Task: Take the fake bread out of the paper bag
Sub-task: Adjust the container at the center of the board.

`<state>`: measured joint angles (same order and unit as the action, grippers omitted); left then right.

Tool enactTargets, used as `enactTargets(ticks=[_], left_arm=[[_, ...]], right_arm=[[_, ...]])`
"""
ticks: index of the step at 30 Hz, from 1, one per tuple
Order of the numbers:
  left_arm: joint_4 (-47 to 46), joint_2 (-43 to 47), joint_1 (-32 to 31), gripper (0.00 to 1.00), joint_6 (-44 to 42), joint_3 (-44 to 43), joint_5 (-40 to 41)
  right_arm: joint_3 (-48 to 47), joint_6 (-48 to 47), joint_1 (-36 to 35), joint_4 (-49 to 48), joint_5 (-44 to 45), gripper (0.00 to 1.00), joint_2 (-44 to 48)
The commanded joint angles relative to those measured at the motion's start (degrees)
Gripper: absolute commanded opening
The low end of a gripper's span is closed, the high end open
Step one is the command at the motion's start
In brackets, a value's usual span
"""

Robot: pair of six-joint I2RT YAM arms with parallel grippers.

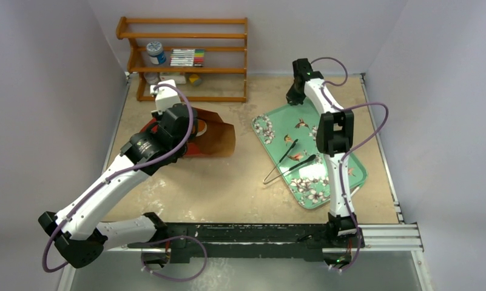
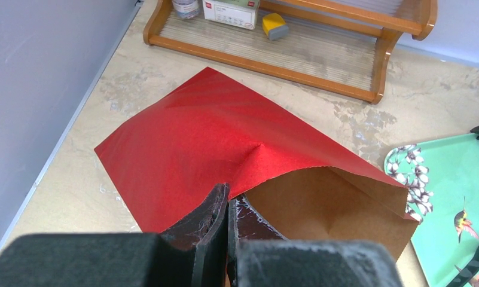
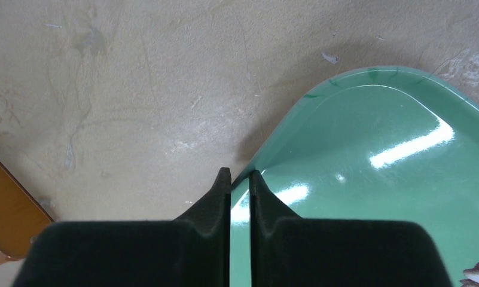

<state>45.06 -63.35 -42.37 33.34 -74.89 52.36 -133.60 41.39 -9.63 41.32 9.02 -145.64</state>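
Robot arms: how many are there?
2. The left arm reaches over the red paper bag. The right arm stretches across the green tray toward its far corner. None looks hidden.

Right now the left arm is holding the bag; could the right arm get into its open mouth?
Probably yes: the paper bag opens toward the green tray, bare table between, but the right gripper must first release the tray's rim.

From above your left arm (image 1: pixel 113 182) hides much of the paper bag (image 1: pixel 219 138), bag's depths beyond your sight, tray (image 2: pixel 458 179) beside it partly covered by your right arm, shelf labels (image 2: pixel 232 12) behind it unreadable.
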Motion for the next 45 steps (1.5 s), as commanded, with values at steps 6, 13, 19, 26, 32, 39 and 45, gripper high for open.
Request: enactTargets(ticks=[6, 13, 19, 26, 32, 39, 45], left_arm=[[-2.58, 0.74, 0.71, 0.0, -0.91, -0.64, 0.68], [-2.78, 0.2, 1.0, 0.0, -1.0, -0.66, -0.1], [-2.63, -0.4, 1.16, 0.0, -1.09, -1.0, -0.69], [-2.28, -0.33, 1.36, 0.0, -1.34, -0.85, -0.84], [-2.97, -0.76, 1.62, 0.0, -2.47, -0.82, -1.55], [-4.08, -0.96, 2.69, 0.0, -3.75, -0.13, -2.61], [-4.74, -1.19, 3.71, 0.0, -4.41, 0.3, -3.94]], right_arm=[[1.28, -10.18, -1.81, 0.41, 1.48, 0.0, 0.1], [2.27, -19.81, -5.43, -0.72, 4.31, 0.0, -0.25], [3.42, -21.59, -7.77, -1.62, 4.06, 0.0, -0.4], [11.07, -15.8, -7.02, -7.25, 8.47, 0.0, 8.35], [9.52, -11.84, -4.93, -2.34, 8.66, 0.01, 9.95], [21.84, -6.13, -2.8, -4.78, 9.54, 0.01, 14.77], [19.86, -5.34, 0.44, -4.67, 9.48, 0.01, 12.27]])
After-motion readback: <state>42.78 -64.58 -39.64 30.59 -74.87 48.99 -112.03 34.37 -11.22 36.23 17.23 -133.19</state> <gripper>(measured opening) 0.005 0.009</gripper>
